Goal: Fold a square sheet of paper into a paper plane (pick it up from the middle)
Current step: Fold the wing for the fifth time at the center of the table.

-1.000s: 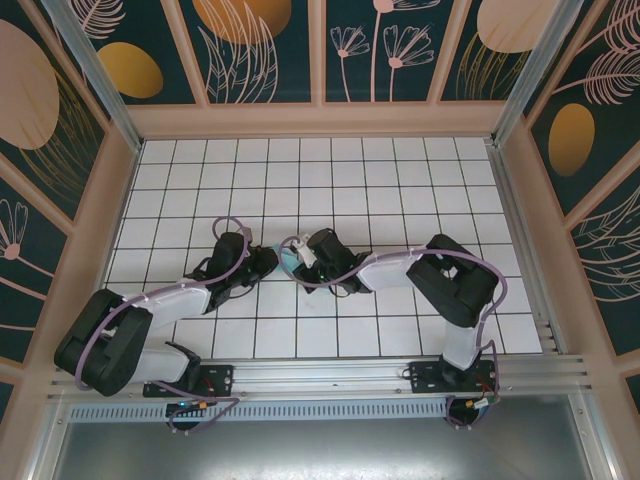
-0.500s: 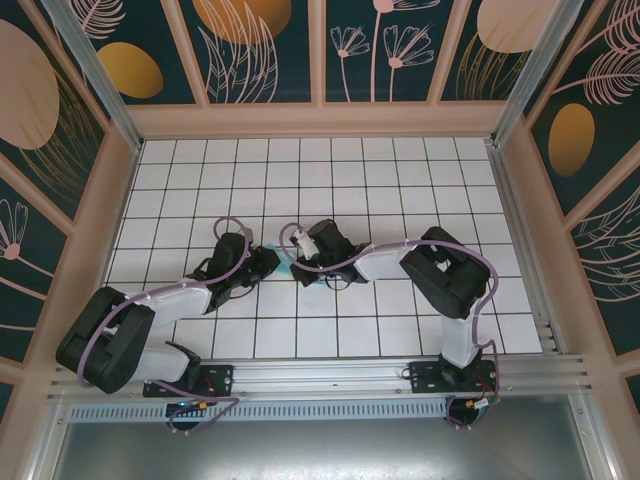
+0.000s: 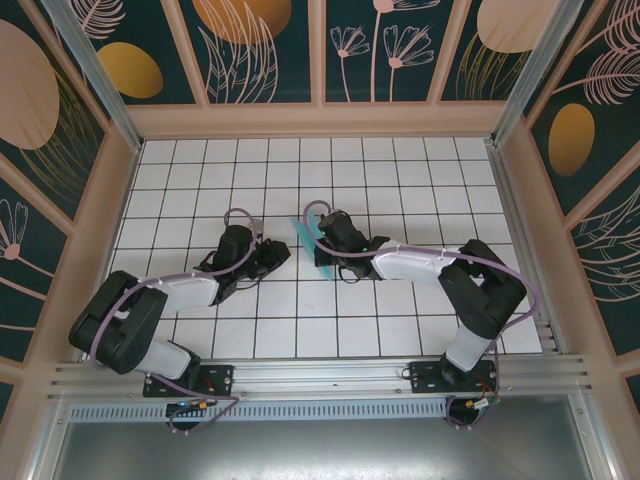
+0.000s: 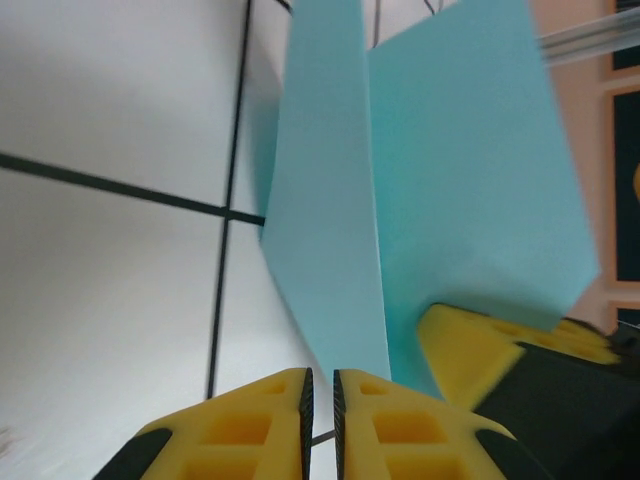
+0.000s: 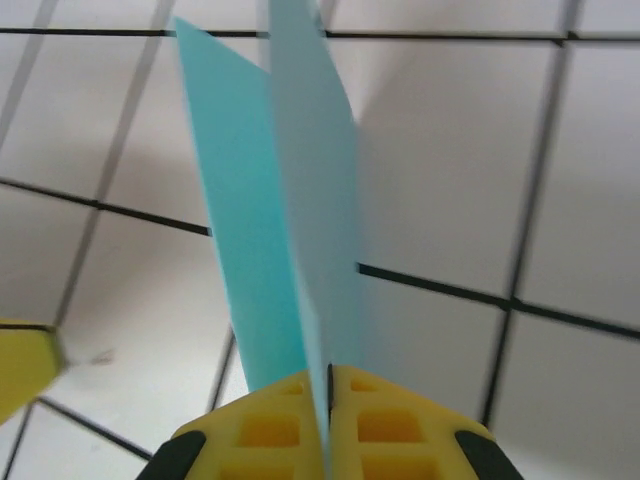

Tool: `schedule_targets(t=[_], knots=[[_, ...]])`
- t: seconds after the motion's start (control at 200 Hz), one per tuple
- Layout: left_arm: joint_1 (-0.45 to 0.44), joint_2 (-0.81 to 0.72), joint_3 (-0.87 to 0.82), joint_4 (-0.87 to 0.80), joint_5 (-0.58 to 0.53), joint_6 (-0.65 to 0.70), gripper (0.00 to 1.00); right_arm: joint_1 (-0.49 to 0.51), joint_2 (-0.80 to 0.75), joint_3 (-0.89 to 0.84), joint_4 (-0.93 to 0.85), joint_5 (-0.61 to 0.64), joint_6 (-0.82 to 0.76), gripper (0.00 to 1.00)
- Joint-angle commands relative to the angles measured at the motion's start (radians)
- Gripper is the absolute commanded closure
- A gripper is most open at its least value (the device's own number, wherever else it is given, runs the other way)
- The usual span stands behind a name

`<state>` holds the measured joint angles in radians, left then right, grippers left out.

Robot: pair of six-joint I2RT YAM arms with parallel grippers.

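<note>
While both black arms reach toward the middle of the white gridded table (image 3: 400,170), the top view puts the thin light-blue sheet of paper (image 3: 304,233) on edge at the tip of the right gripper (image 3: 318,246), with the left gripper (image 3: 277,257) near it but apart. From the left wrist, the left gripper (image 4: 322,376) has its yellow fingers drawn to a thin slit with nothing between them. The sheet (image 4: 450,180) stands beyond, creased into two panels, with a yellow finger (image 4: 470,345) of the right gripper at its lower corner. From the right wrist, the right gripper (image 5: 328,378) is clamped on the sheet's (image 5: 260,230) near edge, both layers rising upright over the tiles.
</note>
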<state>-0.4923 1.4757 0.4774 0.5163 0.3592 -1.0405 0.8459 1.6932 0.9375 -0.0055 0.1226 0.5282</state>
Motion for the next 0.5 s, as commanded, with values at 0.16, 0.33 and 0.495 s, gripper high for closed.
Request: schedule_targets(t=[0.16,0.33,0.495], knots=[[-0.014,0.113,0.064,0.129,0.08,-0.016,0.84,0.043,0.022,-0.009,-0.121,0.1,0.187,0.94],[-0.014,0.109,0.063,0.126,0.062,-0.015,0.85,0.062,0.036,0.031,-0.16,0.151,0.194,0.95],[-0.013,0.104,0.068,0.103,0.056,-0.006,0.85,0.062,-0.052,0.046,-0.23,0.283,0.198,0.95]])
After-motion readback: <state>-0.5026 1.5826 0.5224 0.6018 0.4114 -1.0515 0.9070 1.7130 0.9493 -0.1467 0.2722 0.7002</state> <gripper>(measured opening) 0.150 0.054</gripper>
